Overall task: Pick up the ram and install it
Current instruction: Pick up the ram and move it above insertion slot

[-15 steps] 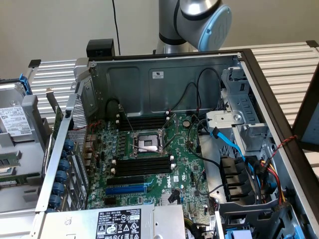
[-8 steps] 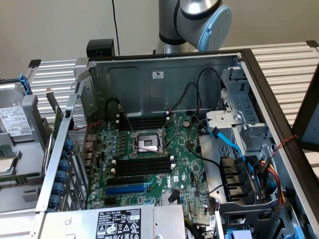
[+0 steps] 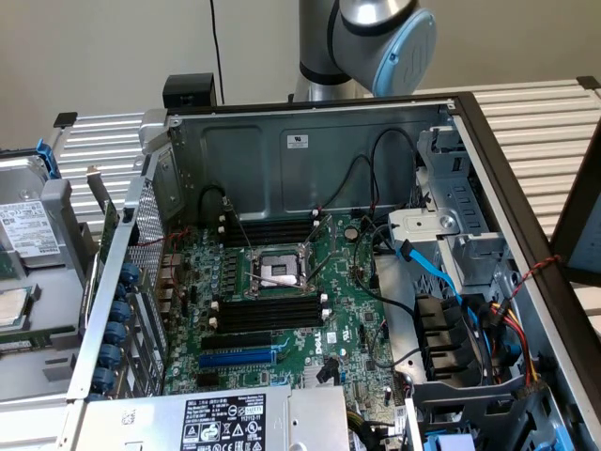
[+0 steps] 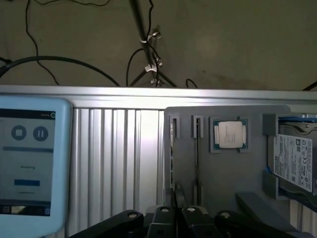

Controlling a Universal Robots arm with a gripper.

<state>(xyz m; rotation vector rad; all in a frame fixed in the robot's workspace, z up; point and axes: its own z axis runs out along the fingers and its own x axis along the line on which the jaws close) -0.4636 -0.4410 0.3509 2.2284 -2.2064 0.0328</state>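
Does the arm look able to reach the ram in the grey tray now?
Probably yes. The ram stands on edge in the grey tray with nothing over it, and the tool hangs in line with it; the processor lies apart.

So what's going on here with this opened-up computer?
A robot arm has the job of fitting memory into the open metal computer case. Its gripper faces a grey parts tray, nearest a thin green memory stick standing on edge in it. The long black slots on the large green motherboard look empty.
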